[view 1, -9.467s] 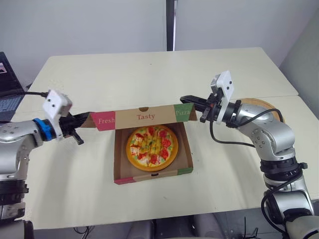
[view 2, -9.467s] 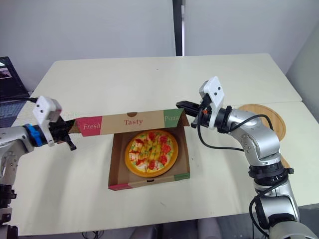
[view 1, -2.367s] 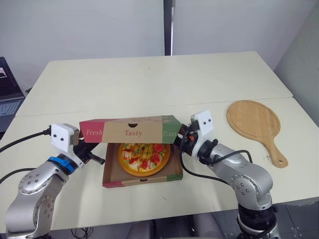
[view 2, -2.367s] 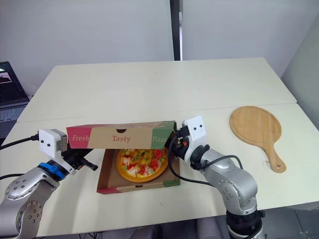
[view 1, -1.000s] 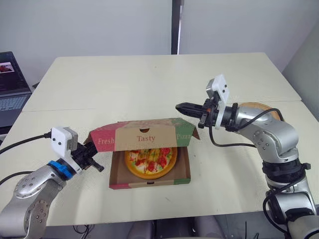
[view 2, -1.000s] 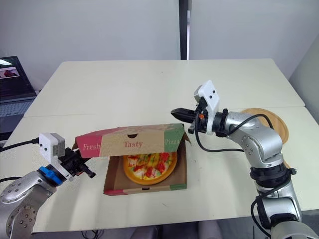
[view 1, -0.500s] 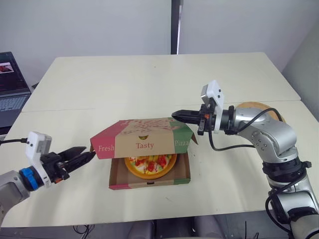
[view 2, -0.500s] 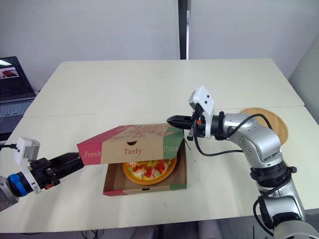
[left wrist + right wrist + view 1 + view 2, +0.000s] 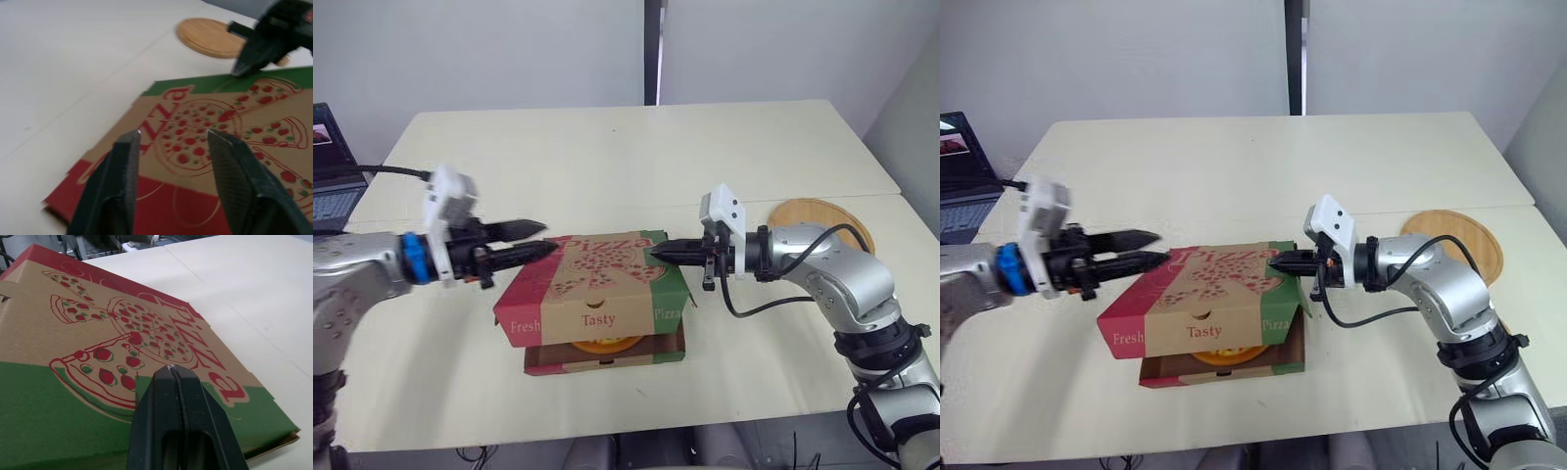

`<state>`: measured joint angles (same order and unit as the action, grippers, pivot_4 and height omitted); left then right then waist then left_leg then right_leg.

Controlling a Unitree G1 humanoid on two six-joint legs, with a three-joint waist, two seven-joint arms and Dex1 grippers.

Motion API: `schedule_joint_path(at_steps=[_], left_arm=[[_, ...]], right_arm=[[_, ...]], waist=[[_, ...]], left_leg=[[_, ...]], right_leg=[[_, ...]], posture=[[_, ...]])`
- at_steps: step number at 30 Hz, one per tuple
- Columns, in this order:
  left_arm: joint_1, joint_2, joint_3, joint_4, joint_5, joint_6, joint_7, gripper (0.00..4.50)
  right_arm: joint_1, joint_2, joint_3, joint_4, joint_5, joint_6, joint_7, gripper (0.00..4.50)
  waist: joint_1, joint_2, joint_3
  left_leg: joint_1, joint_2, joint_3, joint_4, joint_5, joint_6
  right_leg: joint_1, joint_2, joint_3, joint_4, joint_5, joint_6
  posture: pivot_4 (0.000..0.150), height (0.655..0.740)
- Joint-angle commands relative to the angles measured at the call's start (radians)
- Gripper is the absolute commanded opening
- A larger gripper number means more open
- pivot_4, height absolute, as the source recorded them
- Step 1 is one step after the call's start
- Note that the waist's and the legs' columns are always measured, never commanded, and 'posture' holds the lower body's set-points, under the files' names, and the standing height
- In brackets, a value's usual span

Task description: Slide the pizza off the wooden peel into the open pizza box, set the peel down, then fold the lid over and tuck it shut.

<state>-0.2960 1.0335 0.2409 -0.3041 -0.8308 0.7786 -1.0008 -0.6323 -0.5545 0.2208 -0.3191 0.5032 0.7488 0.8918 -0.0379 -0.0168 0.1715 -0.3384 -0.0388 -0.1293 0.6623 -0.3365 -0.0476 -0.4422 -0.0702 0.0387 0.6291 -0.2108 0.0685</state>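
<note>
The pizza box [image 9: 592, 294] sits mid-table with its printed lid [image 9: 1205, 284] folded down almost flat, tilted, front flap reading "Tasty". A sliver of pizza [image 9: 602, 345] shows in the gap under the flap. My left gripper [image 9: 533, 238] is open, its two fingers [image 9: 128, 147] spread just above the lid's rear left part. At the lid's green right edge is my right gripper [image 9: 656, 253], shut and empty, its tip [image 9: 171, 369] low over the green strip. The round wooden peel [image 9: 818, 217] lies flat on the table to the right, behind my right arm.
A laptop [image 9: 328, 176] sits off the table's far left edge. A seam joins two tabletops [image 9: 607, 211] behind the box. The peel also appears in the left wrist view [image 9: 210, 36], beyond my right gripper [image 9: 264, 46].
The lid has dropped from half raised to nearly flat on the box. My left gripper has swung up from the front left to above the lid. My right gripper has lowered to the lid's right edge.
</note>
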Motion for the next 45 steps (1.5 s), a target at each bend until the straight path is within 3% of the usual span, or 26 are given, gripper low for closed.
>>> schedule_joint_path(at_steps=[1,4,5,12,29,35,42,45], left_arm=[[-0.036,0.026,-0.094,0.034,0.115,-0.105,-0.100,1.03],[-0.063,0.003,-0.140,0.056,0.153,-0.139,-0.134,0.12],[-0.070,-0.004,-0.144,0.059,0.157,-0.141,-0.138,0.05],[-0.097,-0.021,-0.157,0.064,0.178,-0.150,-0.174,0.05],[-0.140,-0.054,-0.266,0.013,0.247,-0.151,-0.215,0.05],[-0.132,-0.058,-0.316,0.020,0.310,-0.177,-0.216,0.05],[-0.113,-0.067,-0.324,0.039,0.344,-0.211,-0.221,0.05],[-0.100,-0.069,-0.322,0.046,0.353,-0.225,-0.224,0.00]], right_arm=[[0.003,-0.004,-0.052,-0.051,0.010,-0.031,-0.008,0.00],[0.037,-0.068,-0.110,-0.074,0.009,-0.031,0.000,0.00],[0.051,-0.090,-0.125,-0.079,0.006,-0.030,0.004,0.00],[0.221,-0.249,-0.125,-0.091,-0.059,-0.093,0.060,0.00],[0.232,-0.129,0.000,-0.218,-0.015,-0.018,0.041,0.00],[0.274,-0.163,0.004,-0.229,-0.063,-0.047,0.036,0.00],[0.343,-0.295,-0.095,-0.244,-0.064,-0.083,0.081,0.00],[0.350,-0.357,-0.187,-0.236,-0.020,-0.080,0.118,0.62]], waist=[[-0.002,0.000,0.000],[0.005,0.000,0.000],[0.006,0.000,0.000],[0.010,-0.001,0.000],[0.006,-0.001,0.000],[0.006,-0.001,0.000],[0.007,-0.001,0.000],[0.007,-0.001,0.000]], left_leg=[[0.000,0.000,0.000,0.000,0.000,0.000],[-0.002,0.000,-0.001,0.000,0.000,0.000],[-0.003,-0.001,-0.001,0.001,0.000,0.000],[-0.006,-0.001,-0.002,0.002,0.000,0.001],[-0.006,-0.001,-0.002,0.005,0.000,0.001],[-0.006,-0.001,-0.002,0.005,0.000,0.001],[-0.006,-0.001,-0.002,0.005,0.000,0.001],[-0.005,-0.001,-0.002,0.006,-0.001,0.003]], right_leg=[[0.000,0.000,0.000,0.000,0.000,0.000],[-0.001,0.000,0.000,-0.001,0.000,0.000],[-0.001,0.000,0.000,-0.001,0.000,0.000],[-0.002,0.000,-0.002,-0.001,0.000,0.001],[-0.001,0.000,-0.002,0.000,0.001,0.001],[-0.001,0.000,-0.002,0.000,0.001,0.001],[0.000,0.000,-0.002,0.000,0.001,0.001],[0.000,0.000,-0.002,0.000,0.001,0.001]], posture=[[0.150,0.7400],[0.150,0.7400],[0.150,0.7400],[0.150,0.7400],[0.150,0.7400],[0.150,0.7400],[0.150,0.7400],[0.150,0.7400]])
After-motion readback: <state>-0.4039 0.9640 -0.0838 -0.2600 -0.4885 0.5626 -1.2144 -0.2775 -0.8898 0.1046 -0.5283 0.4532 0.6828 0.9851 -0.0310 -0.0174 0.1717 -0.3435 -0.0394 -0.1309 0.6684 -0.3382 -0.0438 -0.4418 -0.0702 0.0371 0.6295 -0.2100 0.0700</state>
